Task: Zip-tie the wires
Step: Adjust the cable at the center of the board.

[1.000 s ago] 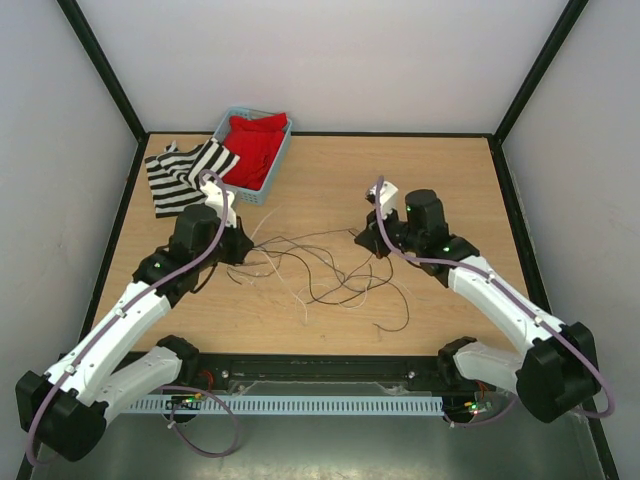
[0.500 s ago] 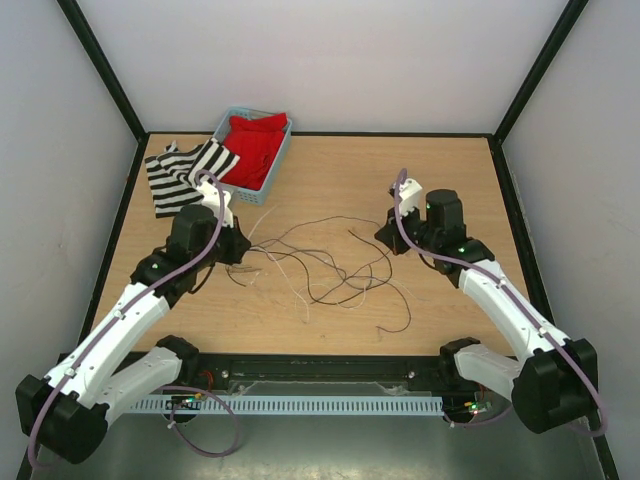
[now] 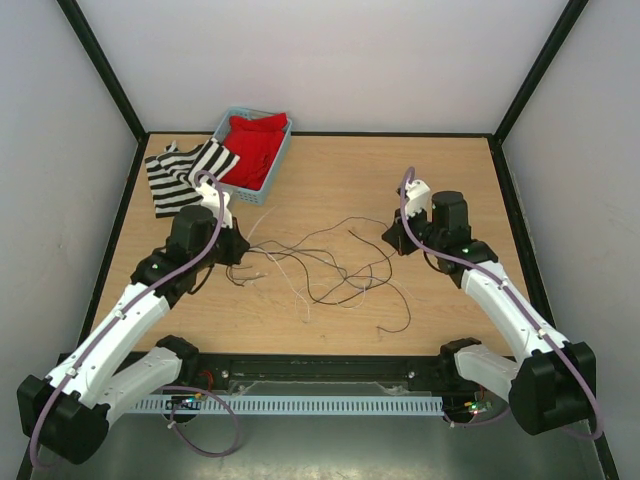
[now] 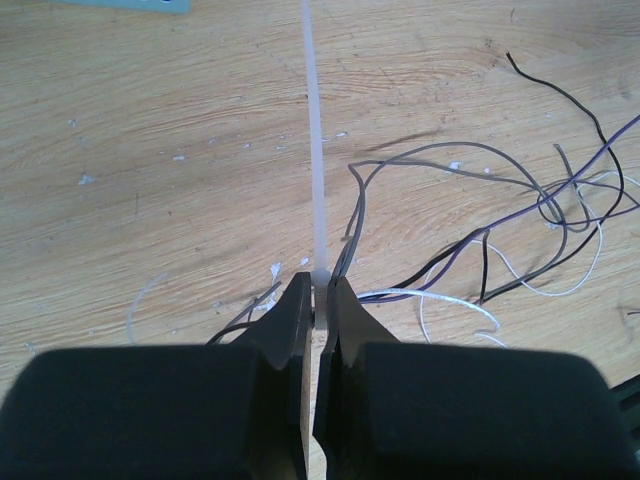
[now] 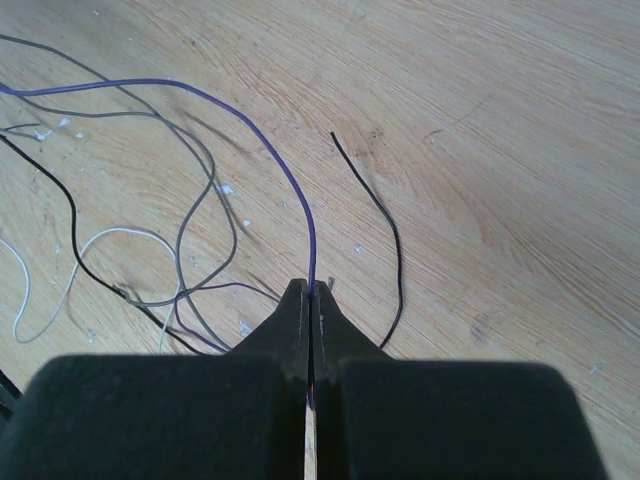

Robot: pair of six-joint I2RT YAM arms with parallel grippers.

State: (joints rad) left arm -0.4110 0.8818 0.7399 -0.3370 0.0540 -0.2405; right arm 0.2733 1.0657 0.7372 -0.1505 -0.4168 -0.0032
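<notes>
The left gripper (image 4: 318, 290) has its fingers pressed nearly together on one end of a translucent white plastic zip tie (image 4: 315, 150), whose strap runs straight out ahead of the fingertips across the pale wooden table (image 4: 150, 150). A thin grey strand dips down just beside the right-hand finger. Whether the strap passes round any strand cannot be told from here.

The right gripper (image 5: 311, 292) is fully closed, pinching a thin purple wire (image 5: 250, 125) that arcs up and away to the left of its fingertips. The end of a long black wire curves just right of the fingers and runs back among the others.

The thin, loosely curling black, grey and whitish wires (image 3: 330, 265) lie spread on the table between the two grippers, not gathered into a bundle.

Several things could go wrong. The purple wire is very fine and held only at the fingertips, so a firm pull would likely slide it out of the pinch. Only one strand is held on that side; drawing it taut could tighten it alone and leave the remaining loops slack, so the tie would close on part of the set. The strap is held at one end, so it may twist or sag sideways when moved, missing the strands.
</notes>
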